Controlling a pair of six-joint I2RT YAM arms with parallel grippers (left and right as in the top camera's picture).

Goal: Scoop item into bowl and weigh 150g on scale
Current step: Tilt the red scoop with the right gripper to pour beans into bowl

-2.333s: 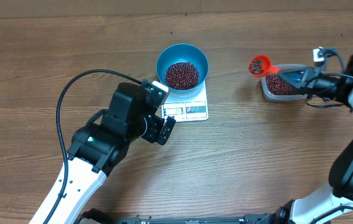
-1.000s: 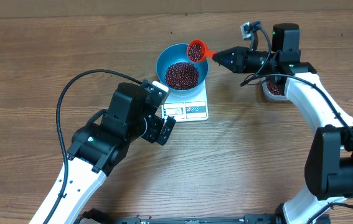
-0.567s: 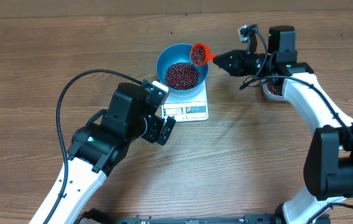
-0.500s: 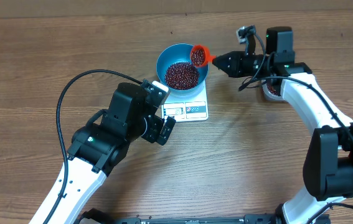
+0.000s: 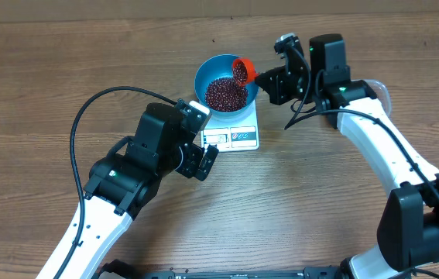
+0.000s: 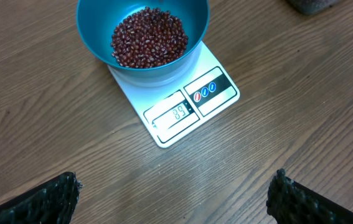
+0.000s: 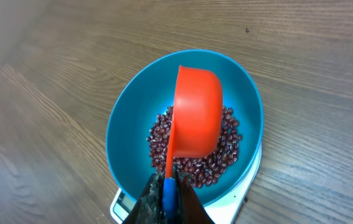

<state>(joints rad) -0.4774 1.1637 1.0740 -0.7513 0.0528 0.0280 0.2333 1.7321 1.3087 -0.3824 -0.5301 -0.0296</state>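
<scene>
Item 1. Many small dark red-brown beans (image 6: 148, 37), a loose heap in the bottom of the bowl. I judged them hard, light and quick to roll. They were not something for fingers to pinch and were best carried by the scoop, poured slowly near the target.

Item 2. Round, deep, bright blue bowl (image 6: 95, 43), centred on the scale toward the middle of the bench's far edge. It looked smooth and sat loose, so I reckoned any knock on the rim would upset the reading.

Item 3. Small flat white rectangular kitchen scale (image 6: 140, 93), display side toward the near edge. I read 39 on it, short of the weight wanted.

Item 4. Orange plastic scoop (image 7: 195, 112), tipped sideways over the bowl. I could see beans still in it. It looked stiff and light, with the thin handle as the place to hold it.

Item 5. Right gripper (image 7: 167, 186), clamped tight on the end of the scoop's handle.

Item 6. Left gripper (image 6: 175, 186), jaws spread wide and holding nothing, hovering over bare bench just on the near side of the scale.
</scene>
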